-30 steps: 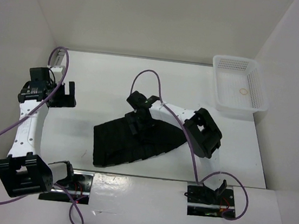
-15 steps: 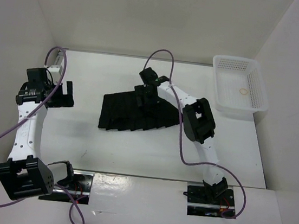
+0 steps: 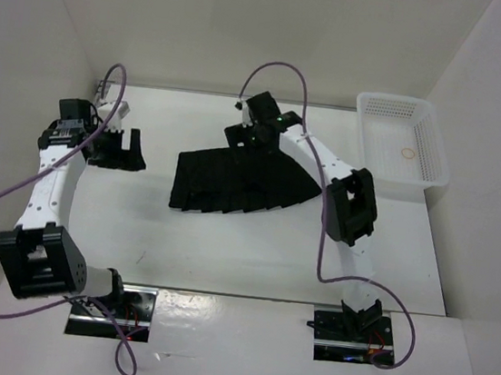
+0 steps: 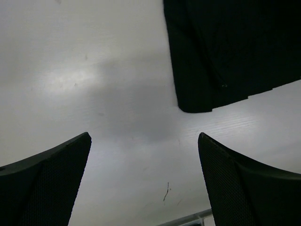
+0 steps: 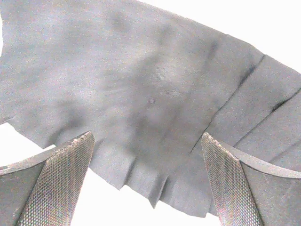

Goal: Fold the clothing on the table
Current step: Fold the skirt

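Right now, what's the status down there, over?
Left gripper open, over bare table beside skirt. Right gripper open, over skirt. Skirt spread flat, unfolded. Basket far right, clear of it.

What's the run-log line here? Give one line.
skirt: flat on table | left gripper: open, clear of skirt | right gripper: open, above skirt, holding nothing

Top cam's up high on the near side, looking down at the whole table [image 3: 225, 248] w/ the clothing [image 3: 223, 189] mid-frame. Left wrist cam looks down close beside the clothing's corner. Right wrist cam's straight over it, v. close, so all 3 share the clothing.
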You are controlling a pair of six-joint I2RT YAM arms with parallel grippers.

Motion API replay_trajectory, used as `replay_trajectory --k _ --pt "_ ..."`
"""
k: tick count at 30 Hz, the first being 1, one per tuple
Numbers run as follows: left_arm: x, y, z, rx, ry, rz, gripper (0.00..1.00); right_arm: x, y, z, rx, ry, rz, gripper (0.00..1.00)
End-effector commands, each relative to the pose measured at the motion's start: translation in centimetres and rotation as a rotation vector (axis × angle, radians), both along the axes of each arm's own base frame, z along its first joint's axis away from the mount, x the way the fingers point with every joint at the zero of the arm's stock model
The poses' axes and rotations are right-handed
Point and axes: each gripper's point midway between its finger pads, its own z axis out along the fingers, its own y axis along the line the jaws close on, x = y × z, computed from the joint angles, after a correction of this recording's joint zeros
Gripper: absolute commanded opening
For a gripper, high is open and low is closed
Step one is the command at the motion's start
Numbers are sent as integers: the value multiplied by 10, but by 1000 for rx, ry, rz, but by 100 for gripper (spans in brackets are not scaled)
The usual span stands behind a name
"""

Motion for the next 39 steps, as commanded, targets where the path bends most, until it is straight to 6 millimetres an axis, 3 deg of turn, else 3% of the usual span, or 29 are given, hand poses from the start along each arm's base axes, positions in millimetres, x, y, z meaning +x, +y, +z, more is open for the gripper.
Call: replay_trajectory --k 1,2,4,5,6,7,8,9,10,11,12,14,17,24,25,30,33,39 --pt "48 -24 34 -38 -158 -167 100 -21 16 162 252 -226 226 99" --pt "61 -30 25 -41 -142 -198 100 -23 -2 194 287 -278 240 99" --pt "85 -39 28 -47 -181 -250 100 -31 -21 201 282 -300 325 99" --pt "96 -42 6 -68 -135 -273 100 -29 -49 211 280 -321 300 99" --pt "103 -47 -2 -83 -124 -298 100 -31 -65 196 277 -281 291 99" --pt "111 -53 -2 -119 -132 -336 100 -30 -92 193 310 -261 296 99" --pt "118 -55 -28 -149 -81 -361 100 -37 -106 199 334 -268 294 99" --pt "122 -58 -37 -167 -71 -386 100 -45 -120 179 349 -206 269 99" --pt "126 -60 -45 -185 -62 -407 100 -55 -127 176 391 -189 292 99" --pt "130 -65 -62 -227 -38 -429 100 -60 -148 181 393 -219 281 99" --pt "134 -65 -66 -232 -41 -448 100 -72 -155 162 400 -172 272 99" --pt "138 -71 -83 -283 -17 -473 100 -82 -164 155 386 -181 286 99" --pt "147 -75 -91 -330 -6 -509 100 -99 -181 152 377 -183 253 99" --pt "174 -79 -96 -393 -23 -538 100 -105 -212 151 398 -181 164 99" --pt "174 -79 -104 -409 3 -527 100 -105 -216 155 395 -195 156 99" --pt "180 -86 -112 -441 20 -541 100 -107 -225 153 401 -193 128 99" --pt "174 -94 -127 -431 74 -543 100 -108 -225 156 399 -202 129 99" --pt "169 -107 -140 -414 113 -567 100 -108 -223 154 413 -189 126 99"
